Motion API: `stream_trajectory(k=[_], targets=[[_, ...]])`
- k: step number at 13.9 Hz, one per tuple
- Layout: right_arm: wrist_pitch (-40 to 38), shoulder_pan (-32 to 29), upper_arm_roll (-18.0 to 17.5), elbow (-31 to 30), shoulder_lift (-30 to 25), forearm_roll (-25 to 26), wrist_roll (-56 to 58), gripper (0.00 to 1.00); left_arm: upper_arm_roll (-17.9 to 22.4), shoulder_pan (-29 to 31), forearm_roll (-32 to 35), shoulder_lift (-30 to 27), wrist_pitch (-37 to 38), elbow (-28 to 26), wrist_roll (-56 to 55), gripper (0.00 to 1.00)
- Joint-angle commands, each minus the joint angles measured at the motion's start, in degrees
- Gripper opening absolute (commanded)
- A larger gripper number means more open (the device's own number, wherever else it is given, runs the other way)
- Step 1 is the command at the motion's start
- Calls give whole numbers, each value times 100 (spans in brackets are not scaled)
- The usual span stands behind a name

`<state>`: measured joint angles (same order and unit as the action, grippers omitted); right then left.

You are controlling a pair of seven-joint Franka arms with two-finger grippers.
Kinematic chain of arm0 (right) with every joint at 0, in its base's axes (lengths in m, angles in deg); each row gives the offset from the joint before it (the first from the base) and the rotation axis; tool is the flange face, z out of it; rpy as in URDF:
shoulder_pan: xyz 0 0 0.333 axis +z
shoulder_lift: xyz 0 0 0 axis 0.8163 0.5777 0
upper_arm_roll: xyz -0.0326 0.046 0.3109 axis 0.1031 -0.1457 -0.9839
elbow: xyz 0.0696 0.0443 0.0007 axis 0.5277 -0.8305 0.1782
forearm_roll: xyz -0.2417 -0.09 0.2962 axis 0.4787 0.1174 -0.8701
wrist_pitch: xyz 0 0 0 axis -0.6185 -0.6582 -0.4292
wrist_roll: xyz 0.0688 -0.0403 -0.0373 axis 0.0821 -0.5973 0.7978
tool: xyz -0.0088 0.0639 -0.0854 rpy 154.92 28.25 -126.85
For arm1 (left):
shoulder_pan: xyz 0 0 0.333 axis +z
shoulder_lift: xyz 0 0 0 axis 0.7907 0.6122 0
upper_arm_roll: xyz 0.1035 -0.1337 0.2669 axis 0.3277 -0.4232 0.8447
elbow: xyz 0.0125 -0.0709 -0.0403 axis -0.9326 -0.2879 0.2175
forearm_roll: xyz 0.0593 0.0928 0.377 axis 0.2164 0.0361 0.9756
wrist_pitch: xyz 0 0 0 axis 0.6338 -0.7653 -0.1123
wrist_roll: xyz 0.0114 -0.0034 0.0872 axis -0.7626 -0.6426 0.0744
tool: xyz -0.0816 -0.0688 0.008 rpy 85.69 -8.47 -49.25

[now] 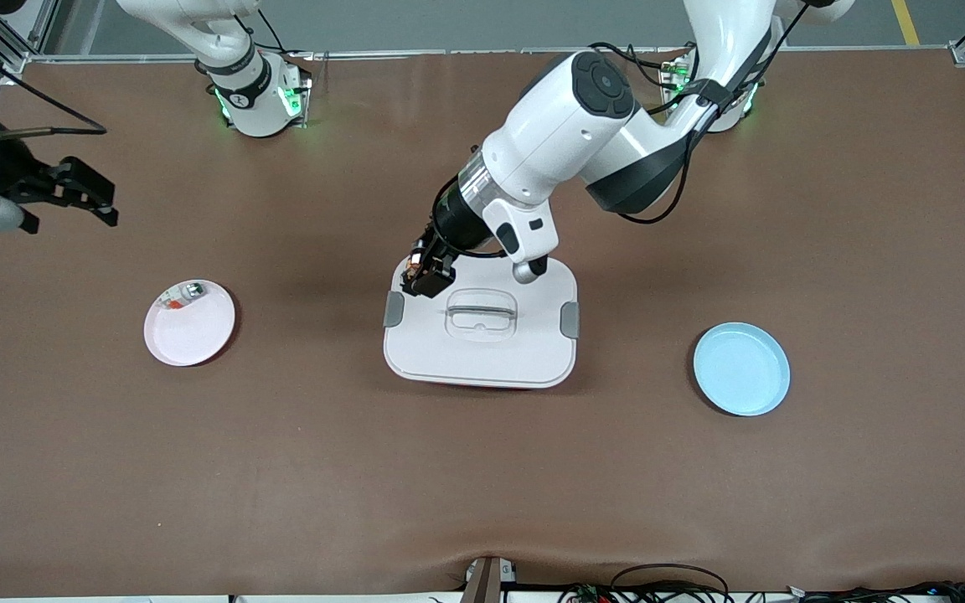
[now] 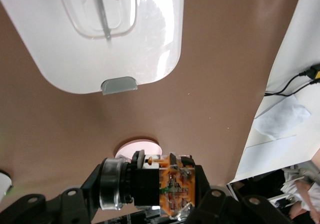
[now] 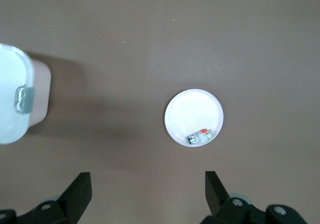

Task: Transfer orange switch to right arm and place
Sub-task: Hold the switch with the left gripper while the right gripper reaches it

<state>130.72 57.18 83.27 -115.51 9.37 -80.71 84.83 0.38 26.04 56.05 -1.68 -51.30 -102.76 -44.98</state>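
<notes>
Left gripper [image 1: 425, 275] clamped on tiny black block with orange-tan middle, the orange switch [image 2: 172, 184], over white rectangular lidded plastic box [image 1: 482, 352], above its corner. Right gripper [image 1: 89, 194] moving, fingers apart, well away from box toward right arm's end.

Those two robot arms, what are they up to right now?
The left gripper is shut on the orange switch, holding it over the white lidded box. The right gripper moves, open, above the table near the pink plate, which holds a small silvery piece. The blue plate holds nothing.
</notes>
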Motion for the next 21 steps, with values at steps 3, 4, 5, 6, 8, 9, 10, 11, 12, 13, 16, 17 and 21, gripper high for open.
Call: stream_trajectory(k=[3,4,5,6,8,9,10,11,12,13,16,17,21], targets=[[-483,316,-13,29,-15,-433,-101,100,-4,-165,-190,26,790,169,-451,0],[-483,316,-13,-67,-15,-749,-101,100,-13,-165,-190,8,992,169,-478,0],[-422,307,-13,-225,-67,-1039,-110,100,-13,-191,-217,-18,1177,169,-487,0],[-352,299,-4,-374,-102,-1364,-119,100,-22,-200,-226,-18,1318,169,-487,0],[7,281,13,-865,-312,-1866,-294,100,-74,-191,-252,-27,1381,169,-487,0],[279,290,13,-1233,-505,-2086,-321,100,-101,-191,-252,-27,1381,169,-487,0],[612,290,13,-1655,-707,-2306,-312,100,-101,-191,-252,-27,1381,177,-478,0],[885,299,13,-2033,-874,-2621,-321,100,-101,-191,-252,-27,1381,177,-478,0],[1071,290,13,-2315,-963,-3025,-312,100,-101,-191,-252,-27,1372,177,-469,0],[1168,290,13,-2483,-973,-3342,-321,100,-101,-191,-252,-27,1372,177,-461,0],[1581,307,13,-2923,-973,-4186,-321,100,-101,-191,-252,-18,1320,177,-460,0],[1687,333,-4,-3046,-964,-4433,-330,100,-101,-191,-252,-18,1320,177,-452,0],[2503,956,-22,-3531,-938,-5277,-540,100,-83,-191,-252,34,1302,177,-434,0]])
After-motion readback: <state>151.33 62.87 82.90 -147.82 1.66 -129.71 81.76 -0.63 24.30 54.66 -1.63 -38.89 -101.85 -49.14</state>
